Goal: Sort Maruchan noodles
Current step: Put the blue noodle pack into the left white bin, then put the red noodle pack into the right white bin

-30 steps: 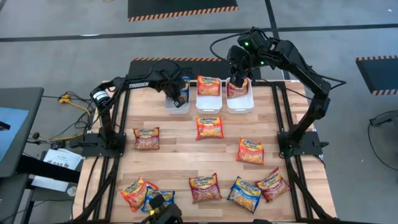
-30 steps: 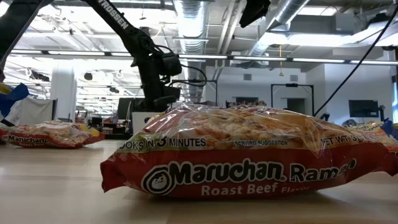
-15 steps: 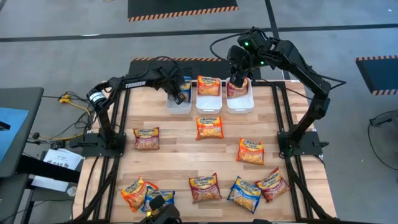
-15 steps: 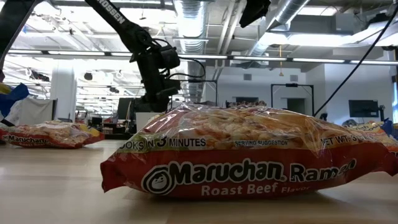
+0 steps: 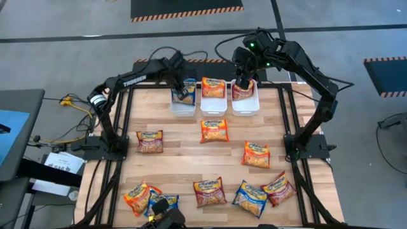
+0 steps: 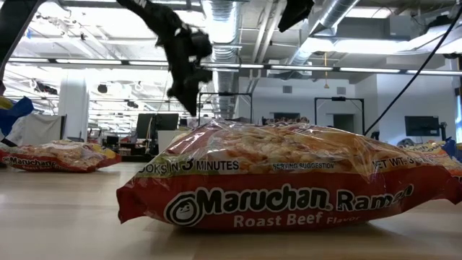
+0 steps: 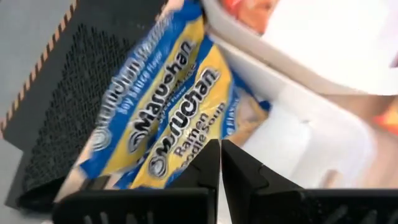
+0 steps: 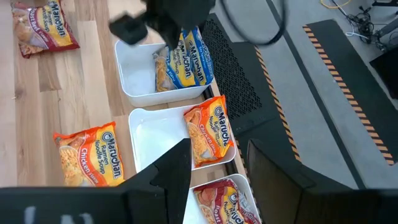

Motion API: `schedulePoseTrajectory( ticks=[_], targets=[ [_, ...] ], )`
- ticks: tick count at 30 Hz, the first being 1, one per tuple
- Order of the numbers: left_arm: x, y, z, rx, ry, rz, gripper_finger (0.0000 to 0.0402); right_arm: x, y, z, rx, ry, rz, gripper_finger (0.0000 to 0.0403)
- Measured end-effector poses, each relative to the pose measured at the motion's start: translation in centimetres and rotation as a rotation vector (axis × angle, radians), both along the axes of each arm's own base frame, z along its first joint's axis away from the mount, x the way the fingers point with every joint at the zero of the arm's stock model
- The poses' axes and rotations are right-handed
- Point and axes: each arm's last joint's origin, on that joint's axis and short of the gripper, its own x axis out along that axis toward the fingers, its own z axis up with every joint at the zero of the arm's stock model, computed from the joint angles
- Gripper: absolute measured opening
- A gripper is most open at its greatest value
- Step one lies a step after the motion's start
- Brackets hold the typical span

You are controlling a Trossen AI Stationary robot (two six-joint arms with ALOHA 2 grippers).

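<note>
Overhead, three white plastic trays sit in a row at the far edge of the slatted wooden table (image 5: 178, 162). The left tray (image 5: 182, 107) holds blue packets (image 5: 186, 91) leaning against its far wall; the middle tray (image 5: 213, 104) holds an orange packet (image 5: 213, 87); the right tray (image 5: 245, 105) holds a dark red packet (image 5: 242, 91). All are flat, crinkly, glossy rectangles with yellow labels.

The left gripper (image 5: 183, 95) hangs just over the left tray, its fingers pressed together and holding nothing (the left wrist view shows the two dark tips meeting in front of the blue wrappers (image 7: 168, 118)). The right gripper (image 5: 242, 84) hovers over the right tray with its fingers spread apart, gripping nothing.

Eight more packets lie loose on the boards: one orange (image 5: 214, 130) just before the trays, the others scattered toward the near edge. One roast-beef packet (image 6: 289, 184) fills the low view.
</note>
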Motion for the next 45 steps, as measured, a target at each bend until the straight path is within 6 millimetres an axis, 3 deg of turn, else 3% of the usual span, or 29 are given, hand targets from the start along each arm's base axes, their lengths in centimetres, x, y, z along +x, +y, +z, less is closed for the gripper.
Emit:
schedulePoseTrajectory(
  ticks=[4, 10, 16, 22, 25, 28, 34, 40, 45],
  targets=[
    [0.1, -0.9, 4.2, -0.036, -0.042, -0.044, 0.0002, 0.0, 0.2, -0.1, 0.006, 0.014, 0.007, 0.0182],
    [-1.8, -3.9, 10.0, -0.123, -0.336, -0.16, 0.0002, 0.2, 1.3, -0.5, 0.031, 0.06, 0.043, 0.0193],
    [-4.5, -8.2, 13.4, -0.057, -0.405, -0.213, 0.0002, 1.0, 3.4, -0.6, 0.08, 0.062, 0.068, 0.0231],
    [-7.5, -12.4, 15.2, -0.046, -0.475, -0.252, 0.0002, 1.2, 7.0, -1.4, 0.254, 0.136, 0.017, 0.0254],
    [-8.9, -14.2, 15.5, -0.059, -0.508, -0.256, 0.0002, 0.7, 8.9, -2.0, 0.376, 0.211, -0.081, 0.0255],
    [-10.2, -15.7, 15.3, -0.072, -0.525, -0.269, 0.0002, 1.4, 11.0, -2.4, 0.46, 0.191, -0.115, 0.0255],
    [-12.0, -17.6, 13.1, -0.113, -0.555, -0.266, 0.0002, 2.1, 16.3, -4.6, 0.565, 0.29, -0.121, 0.0255],
    [-12.9, -19.1, 11.2, -0.162, -0.647, -0.25, 0.0002, 4.7, 21.3, -8.4, 0.602, 0.236, 0.021, 0.0255],
    [-13.0, -19.9, 10.1, -0.197, -0.679, -0.255, 0.0002, 7.2, 23.2, -11.4, 0.664, 0.111, 0.143, 0.0255]
  ],
)
